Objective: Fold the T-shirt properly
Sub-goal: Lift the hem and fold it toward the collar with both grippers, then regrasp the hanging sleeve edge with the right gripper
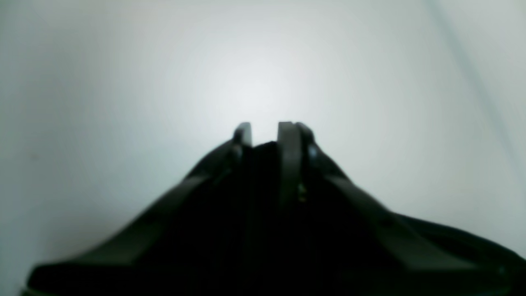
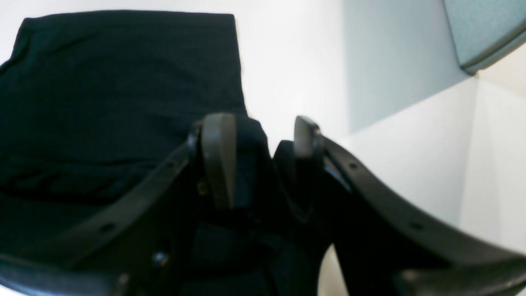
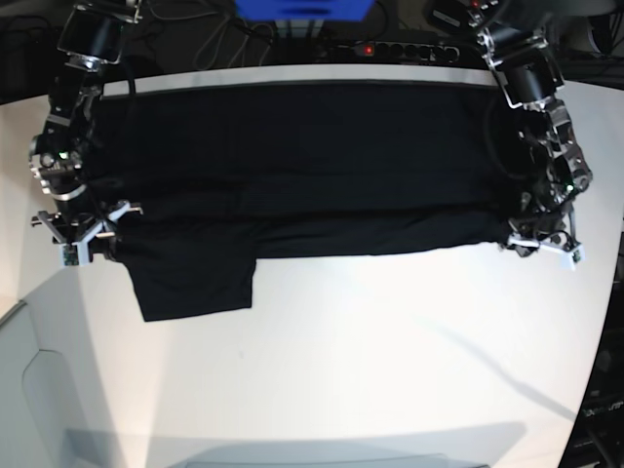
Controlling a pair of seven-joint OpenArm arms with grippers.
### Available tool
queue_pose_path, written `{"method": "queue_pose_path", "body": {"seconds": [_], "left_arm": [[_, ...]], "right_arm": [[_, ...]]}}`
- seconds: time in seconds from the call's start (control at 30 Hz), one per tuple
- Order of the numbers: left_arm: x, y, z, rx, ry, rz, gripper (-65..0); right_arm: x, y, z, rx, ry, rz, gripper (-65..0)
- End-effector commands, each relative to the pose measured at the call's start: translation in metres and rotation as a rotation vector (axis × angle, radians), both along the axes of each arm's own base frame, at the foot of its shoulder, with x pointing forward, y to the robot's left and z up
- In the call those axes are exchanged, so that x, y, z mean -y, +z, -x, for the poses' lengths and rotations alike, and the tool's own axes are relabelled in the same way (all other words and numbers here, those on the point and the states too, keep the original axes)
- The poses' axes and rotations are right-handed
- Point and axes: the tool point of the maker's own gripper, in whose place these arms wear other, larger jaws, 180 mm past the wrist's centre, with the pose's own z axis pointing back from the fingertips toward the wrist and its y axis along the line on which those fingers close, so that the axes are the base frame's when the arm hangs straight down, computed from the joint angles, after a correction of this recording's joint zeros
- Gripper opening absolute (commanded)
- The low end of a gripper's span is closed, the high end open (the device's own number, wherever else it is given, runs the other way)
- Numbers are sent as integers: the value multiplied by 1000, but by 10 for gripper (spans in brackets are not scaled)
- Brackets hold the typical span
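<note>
The black T-shirt (image 3: 292, 166) lies spread wide across the far half of the white table (image 3: 351, 361), with one sleeve (image 3: 190, 278) pointing toward the near side at the left. No tag or print shows. My left gripper (image 3: 531, 239) is at the shirt's right near corner; in the left wrist view (image 1: 265, 133) its fingers are nearly together with black cloth (image 1: 265, 172) between them. My right gripper (image 3: 93, 234) is at the shirt's left edge; in the right wrist view (image 2: 259, 137) bunched black cloth (image 2: 102, 94) sits between its fingers.
A power strip (image 3: 390, 49) and cables lie behind the table's far edge, with a blue object (image 3: 302, 10) at the back. A grey panel (image 2: 485, 28) shows at the upper right of the right wrist view. Bare table surface lies in front of the shirt.
</note>
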Motion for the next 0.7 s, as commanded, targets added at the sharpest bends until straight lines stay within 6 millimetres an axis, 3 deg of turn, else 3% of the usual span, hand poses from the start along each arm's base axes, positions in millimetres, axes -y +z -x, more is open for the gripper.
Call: {"method": "queue_pose_path", "body": {"seconds": [0.0, 0.13, 0.23, 0.53, 0.67], "left_arm": [[-10, 21, -12, 61, 3, -34, -568], [-9, 21, -12, 60, 0, -33, -580], [-9, 24, -13, 66, -2, -38, -650], [-5, 61, -21, 153, -27, -90, -650], [0, 64, -16, 129, -47, -87, -650]], "right_arm": [[1, 18, -9, 60, 16, 13, -402], [1, 22, -13, 73, 16, 14, -402], [1, 23, -13, 74, 17, 15, -402], [1, 33, -23, 105, 15, 13, -402], [1, 46, -34, 142, 14, 9, -395]]}}
